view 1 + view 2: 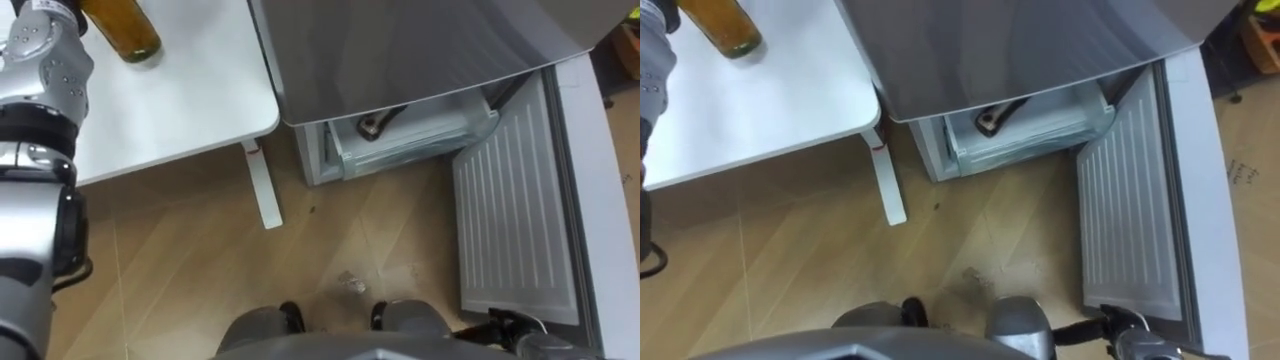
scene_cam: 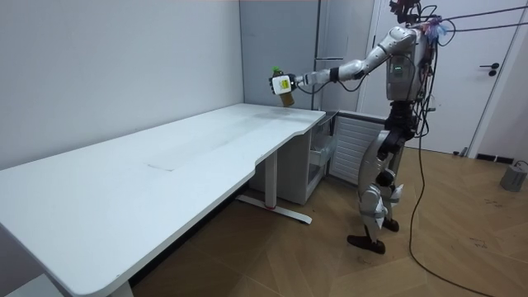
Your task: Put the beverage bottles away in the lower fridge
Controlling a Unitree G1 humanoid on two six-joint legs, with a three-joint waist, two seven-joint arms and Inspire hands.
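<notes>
A bottle of amber drink [image 1: 127,32] [image 1: 726,27] with a green cap [image 2: 283,88] is held out over the corner of the white table [image 1: 190,105]. My left hand [image 1: 42,28] [image 2: 280,82] is shut on it, at arm's length to my left. I stand in front of the grey fridge [image 1: 420,50]. Its lower door [image 1: 512,205] is swung open to my right. Inside the lower compartment a pale drawer [image 1: 415,138] holds a dark object [image 1: 375,125]. A dark part of my right hand [image 1: 522,332] shows at the bottom edge beside the door.
The table's white leg [image 1: 263,190] stands on the wooden floor [image 1: 190,260] between the table and the fridge. In the room view, the long table [image 2: 165,177] runs along the wall, and a small bucket [image 2: 513,176] sits on the floor far right.
</notes>
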